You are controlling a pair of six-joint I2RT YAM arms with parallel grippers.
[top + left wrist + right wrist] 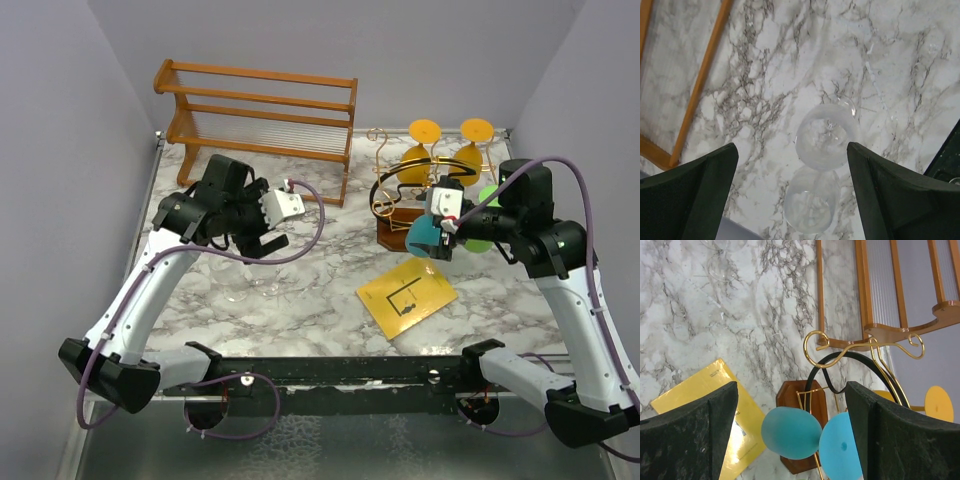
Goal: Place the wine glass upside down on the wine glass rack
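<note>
The clear wine glass [826, 136] stands upright on the marble table [790, 60], well left of the gold-wire wine glass rack [801, 399]. The left gripper [791, 147] hovers above it, jaws spread. It should close on the thin stem, since the smooth bowl looks slippery. The right gripper [791, 385], jaws likewise spread, faces the rack, with a frosted blue glass [791, 433] in front of it.
</note>
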